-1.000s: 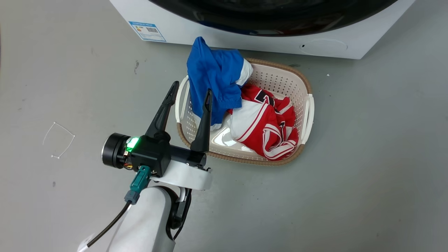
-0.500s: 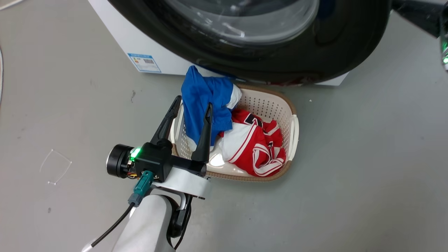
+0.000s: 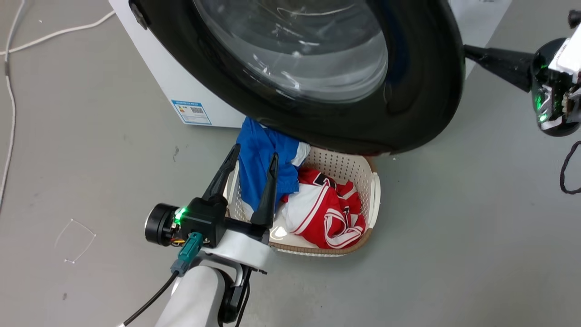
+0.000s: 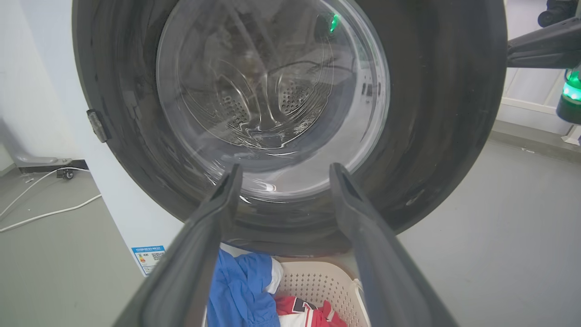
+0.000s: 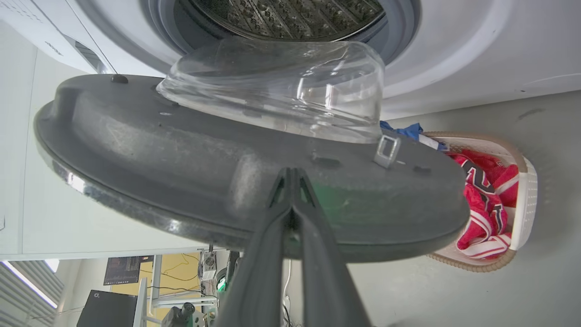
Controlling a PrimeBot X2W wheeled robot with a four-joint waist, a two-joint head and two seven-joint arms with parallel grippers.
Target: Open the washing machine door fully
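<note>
Grey floor | washing machine door ajar (glossy black rim)

The washing machine door has a glossy rim and smooth glass.

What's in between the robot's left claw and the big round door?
Just air. In the left wrist view the left gripper faces the washing machine door directly; the blue cloth and basket sit lower.

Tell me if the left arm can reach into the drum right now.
Probably not: the door, only partly open, stands squarely between the left gripper and the drum, blocking a straight path in.
</note>
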